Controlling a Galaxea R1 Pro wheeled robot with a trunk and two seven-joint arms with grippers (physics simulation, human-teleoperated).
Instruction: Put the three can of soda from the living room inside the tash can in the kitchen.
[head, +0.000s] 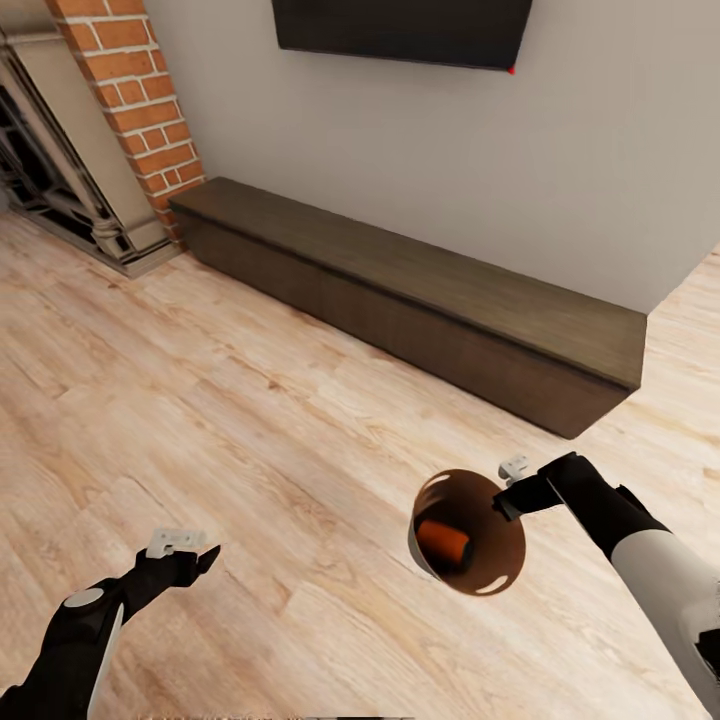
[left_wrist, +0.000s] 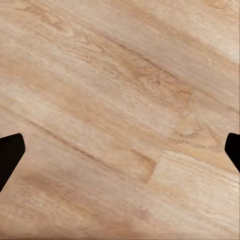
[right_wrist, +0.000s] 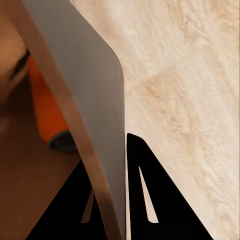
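Note:
The tash can (head: 470, 492), brown inside and pale grey outside, hangs tilted above the wooden floor at the lower right of the head view. My right gripper (head: 506, 497) is shut on its rim, one finger inside and one outside the wall (right_wrist: 85, 85). A bright orange can of soda (head: 445, 545) lies on its side at the bottom of the bin (right_wrist: 46, 112). The blue can is out of view. At the lower left my left gripper (head: 205, 556) is open and empty over bare floor, its fingertips (left_wrist: 10, 155) wide apart.
A long low dark wooden bench (head: 420, 290) runs along the grey wall ahead, under a black TV (head: 400, 30). A brick fireplace (head: 130, 90) with a metal grille (head: 45, 170) stands at the far left. Light wood floor (head: 250, 420) lies between me and the bench.

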